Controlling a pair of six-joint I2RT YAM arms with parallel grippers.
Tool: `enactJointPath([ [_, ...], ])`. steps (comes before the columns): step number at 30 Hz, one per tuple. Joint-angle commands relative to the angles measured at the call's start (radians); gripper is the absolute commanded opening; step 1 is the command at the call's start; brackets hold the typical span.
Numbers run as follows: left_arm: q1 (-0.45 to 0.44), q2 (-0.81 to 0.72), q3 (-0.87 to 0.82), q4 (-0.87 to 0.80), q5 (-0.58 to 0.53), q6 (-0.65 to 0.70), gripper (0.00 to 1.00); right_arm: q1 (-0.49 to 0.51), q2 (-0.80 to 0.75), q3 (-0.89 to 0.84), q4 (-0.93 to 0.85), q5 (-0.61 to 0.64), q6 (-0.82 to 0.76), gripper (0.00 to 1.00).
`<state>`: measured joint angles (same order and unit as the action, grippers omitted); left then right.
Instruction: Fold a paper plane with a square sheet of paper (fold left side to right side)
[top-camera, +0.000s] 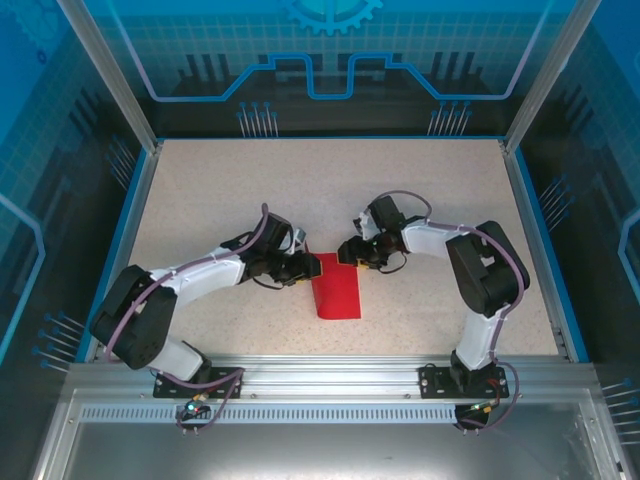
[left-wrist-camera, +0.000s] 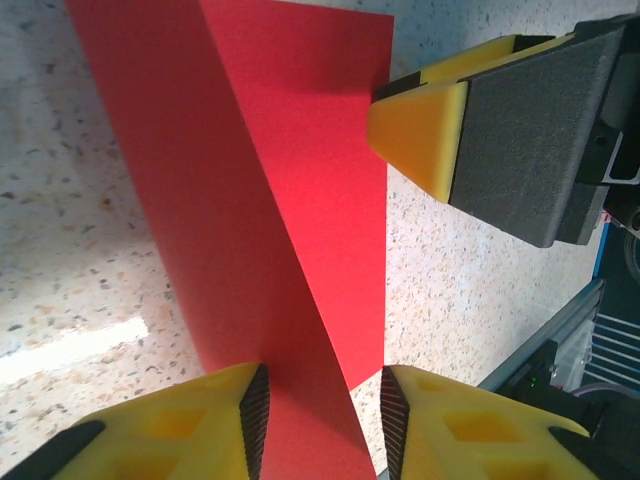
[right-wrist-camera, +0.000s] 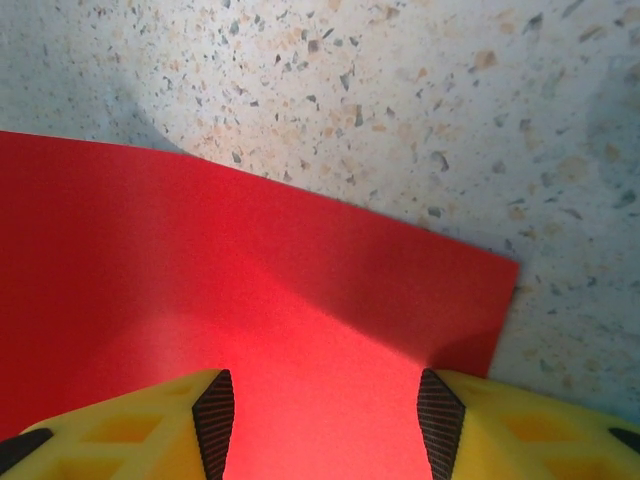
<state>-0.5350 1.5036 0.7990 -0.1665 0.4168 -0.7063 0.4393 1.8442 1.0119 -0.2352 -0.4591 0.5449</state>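
1. The square sheet of paper (top-camera: 335, 290) lies mid-tabletop (top-camera: 200, 200), apparently folded double.
2. My left pincer (left-wrist-camera: 322, 400) is released, straddling its far-left corner. My right pincer (right-wrist-camera: 327, 400) gapes empty over the far-right corner.
3. It's thin, floppy and slippery, so I'd pinch a free edge gently.

paper (top-camera: 334, 288) on table (top-camera: 420, 190), between left pincer (top-camera: 304, 268) and right pincer (top-camera: 350, 254)
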Motion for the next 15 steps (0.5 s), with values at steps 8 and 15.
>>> enactJointPath([
  [8, -0.048, 0.081, 0.065, 0.074, 0.045, -0.007, 0.43, -0.096, -0.119, -0.1, 0.113, -0.212, 0.07, 0.61],
  [15, -0.062, 0.115, 0.082, 0.09, 0.054, -0.013, 0.38, -0.071, -0.096, -0.097, 0.197, -0.302, 0.122, 0.61],
])
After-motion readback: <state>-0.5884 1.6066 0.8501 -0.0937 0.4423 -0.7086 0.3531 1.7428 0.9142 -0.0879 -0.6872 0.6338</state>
